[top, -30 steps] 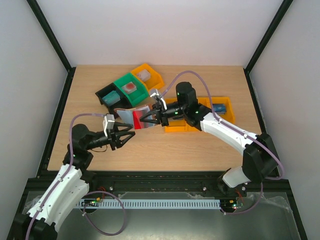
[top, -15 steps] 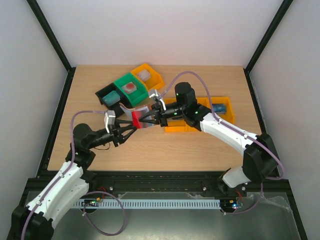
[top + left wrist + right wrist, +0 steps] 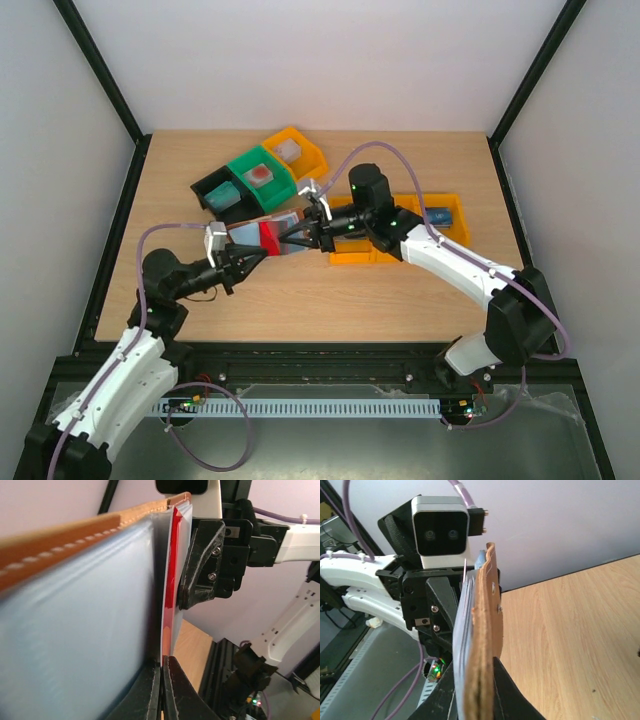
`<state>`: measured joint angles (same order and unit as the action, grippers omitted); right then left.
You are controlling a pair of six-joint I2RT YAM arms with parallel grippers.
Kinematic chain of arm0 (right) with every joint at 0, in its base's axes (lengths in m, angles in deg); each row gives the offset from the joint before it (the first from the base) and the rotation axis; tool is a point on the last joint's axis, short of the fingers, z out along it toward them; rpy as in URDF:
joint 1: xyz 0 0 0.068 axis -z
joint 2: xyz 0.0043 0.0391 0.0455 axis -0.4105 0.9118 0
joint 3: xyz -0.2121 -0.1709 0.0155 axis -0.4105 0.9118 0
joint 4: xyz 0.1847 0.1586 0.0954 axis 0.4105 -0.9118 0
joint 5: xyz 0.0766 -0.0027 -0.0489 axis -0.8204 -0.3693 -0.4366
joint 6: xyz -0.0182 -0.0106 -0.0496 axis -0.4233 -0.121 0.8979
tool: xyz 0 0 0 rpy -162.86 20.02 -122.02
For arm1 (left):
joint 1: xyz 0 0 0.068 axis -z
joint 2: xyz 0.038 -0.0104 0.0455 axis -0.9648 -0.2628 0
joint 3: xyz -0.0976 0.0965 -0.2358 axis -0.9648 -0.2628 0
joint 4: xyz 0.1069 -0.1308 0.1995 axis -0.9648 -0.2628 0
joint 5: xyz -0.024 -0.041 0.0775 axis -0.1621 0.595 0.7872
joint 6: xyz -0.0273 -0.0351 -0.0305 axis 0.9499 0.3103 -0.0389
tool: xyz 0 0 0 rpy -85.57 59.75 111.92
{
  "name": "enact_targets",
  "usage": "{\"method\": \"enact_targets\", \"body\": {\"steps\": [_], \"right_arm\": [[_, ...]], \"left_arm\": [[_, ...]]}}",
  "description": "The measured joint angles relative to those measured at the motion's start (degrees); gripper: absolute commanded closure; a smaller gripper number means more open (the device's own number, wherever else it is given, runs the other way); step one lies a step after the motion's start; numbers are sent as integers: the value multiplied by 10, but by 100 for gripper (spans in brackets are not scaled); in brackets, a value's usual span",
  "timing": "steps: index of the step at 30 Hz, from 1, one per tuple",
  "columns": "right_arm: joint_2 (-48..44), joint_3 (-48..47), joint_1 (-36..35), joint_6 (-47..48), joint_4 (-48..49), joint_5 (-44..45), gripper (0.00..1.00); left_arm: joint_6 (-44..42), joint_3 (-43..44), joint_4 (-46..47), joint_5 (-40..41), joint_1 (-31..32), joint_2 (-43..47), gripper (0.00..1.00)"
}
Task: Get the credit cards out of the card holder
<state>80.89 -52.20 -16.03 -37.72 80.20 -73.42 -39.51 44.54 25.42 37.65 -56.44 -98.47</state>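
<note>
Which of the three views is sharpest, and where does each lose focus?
Top view: sharpest, evenly lit, only soft shadows on the table. Left wrist view: the wallet sits so close that it blurs, while the red card looks crisper along its edge. Right wrist view: the wallet's leather edge softens at the bottom, while the table is sharp.

A pale wooden counter [image 3: 400,300] spreads beneath the left pincer [image 3: 262,251] and the right pincer [image 3: 279,240], whose tips meet above its middle. Beyond them rises a plain white back wall [image 3: 320,60]. A white side wall [image 3: 50,180] stands off to the left pincer's side, another [image 3: 595,180] off to the right pincer's side. Black frame posts [image 3: 100,70] slant up from the far corners. Nearer than both pincers, a black rail [image 3: 320,352] edges the counter, followed by a grey ledge [image 3: 330,445] carrying a white slotted strip [image 3: 300,408]. The light is soft and even.
</note>
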Motion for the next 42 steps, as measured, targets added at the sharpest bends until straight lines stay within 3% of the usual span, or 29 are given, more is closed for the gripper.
{"method": "enact_targets", "body": {"steps": [13, 18, 21, 25, 30, 33, 37, 42], "right_arm": [[-1, 2, 73, 11, -76, 45, 98], [1, 5, 111, -20, -86, 75, 98], [17, 5, 116, -48, -86, 88, 98], [65, 1, 68, -54, -101, 109, 98], [106, 0, 19, -55, -118, 118, 98], [111, 0, 20, -56, -118, 120, 98], [111, -1, 22, -56, -119, 124, 98], [111, -1, 22, -54, -122, 128, 98]], "left_arm": [[-66, 1, -90, 59, -47, 15, 98], [-146, 14, -145, 105, -58, 23, 98], [-276, 27, -169, 142, -58, 44, 98], [-579, 14, -160, 232, -38, 108, 98], [-1001, -122, -33, 320, -15, 180, 98], [-1165, -189, 7, 322, -15, 196, 98], [-1303, -193, 69, 316, -15, 205, 98], [-1371, -193, 119, 314, -12, 182, 98]]}}
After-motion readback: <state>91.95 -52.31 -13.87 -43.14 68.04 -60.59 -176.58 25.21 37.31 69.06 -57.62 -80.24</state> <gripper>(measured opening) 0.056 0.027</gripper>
